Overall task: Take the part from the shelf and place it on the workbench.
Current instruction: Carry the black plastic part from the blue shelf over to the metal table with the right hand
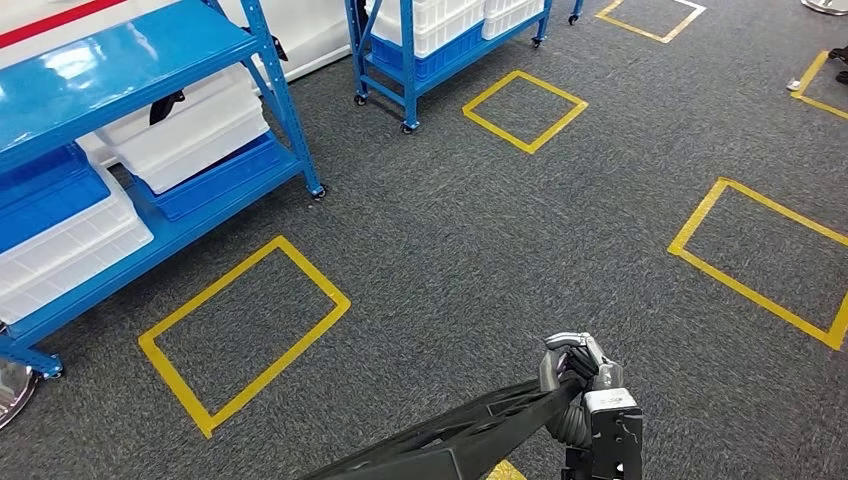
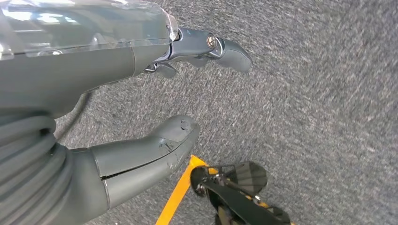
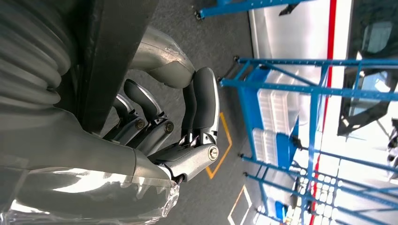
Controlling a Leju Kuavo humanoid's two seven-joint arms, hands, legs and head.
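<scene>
My right hand [image 1: 578,372] sits low in the head view, right of centre, above grey carpet. It grips a long black flat part [image 1: 470,432] that runs from the hand down to the picture's lower edge. In the right wrist view the dark fingers [image 3: 199,101] curl around that black part [image 3: 110,51]. My left hand [image 2: 117,70] hangs over the carpet with thumb [image 2: 155,150] and fingers [image 2: 225,47] apart and nothing between them. The blue shelf [image 1: 150,60] stands at the left with white and blue bins on its lower level.
A second blue shelf [image 1: 410,50] with white bins stands at the top centre. Yellow tape squares mark the carpet: one by the near shelf [image 1: 245,330], one further off [image 1: 525,110], one at the right [image 1: 765,255]. Open carpet lies between them.
</scene>
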